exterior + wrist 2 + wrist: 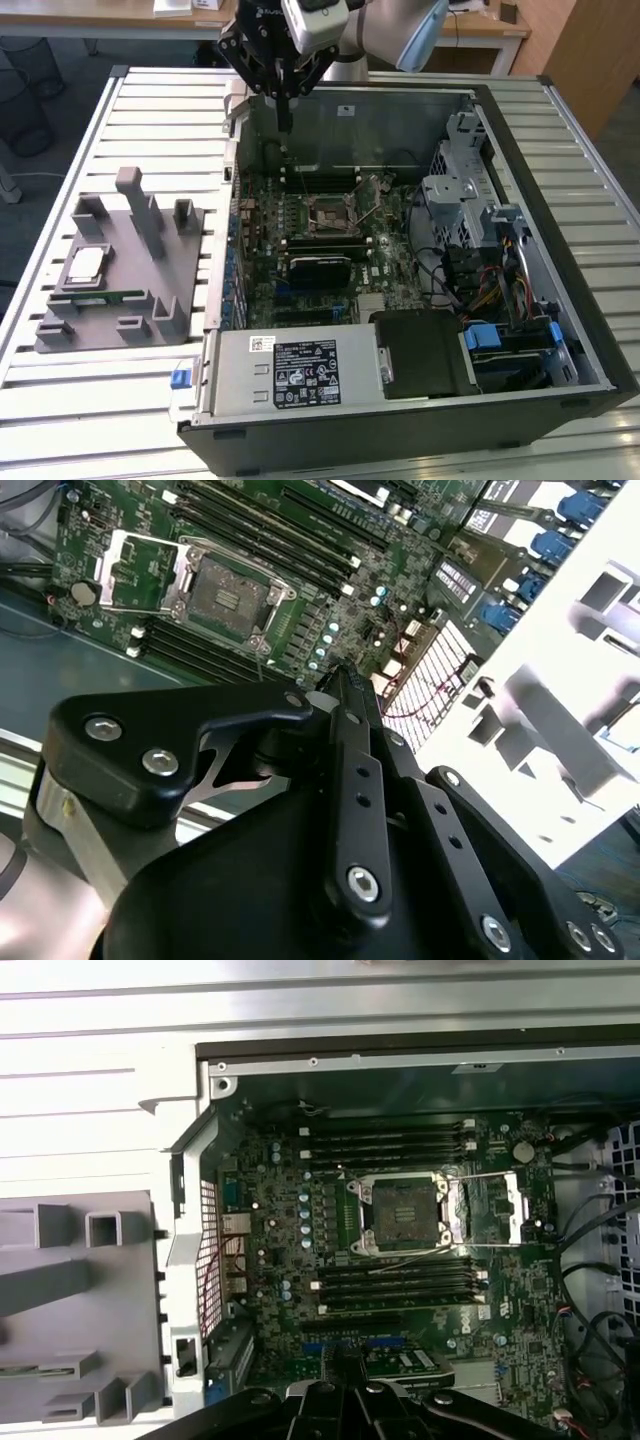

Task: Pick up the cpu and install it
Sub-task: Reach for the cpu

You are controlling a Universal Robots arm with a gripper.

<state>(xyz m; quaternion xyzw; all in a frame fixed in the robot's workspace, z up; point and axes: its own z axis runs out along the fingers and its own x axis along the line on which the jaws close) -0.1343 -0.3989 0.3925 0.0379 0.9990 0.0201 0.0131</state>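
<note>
Now | gripper jaws pressed together, over open computer case | cpu on grey tray | slatted metal table | wooden desks behind

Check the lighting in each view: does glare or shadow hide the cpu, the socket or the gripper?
Exterior view: even light, the cpu on the grey tray is plain. Second wrist view: the tray is washed out white, the black gripper is legible. First wrist view: pale glare on the table slats, the socket evenly lit.
</note>
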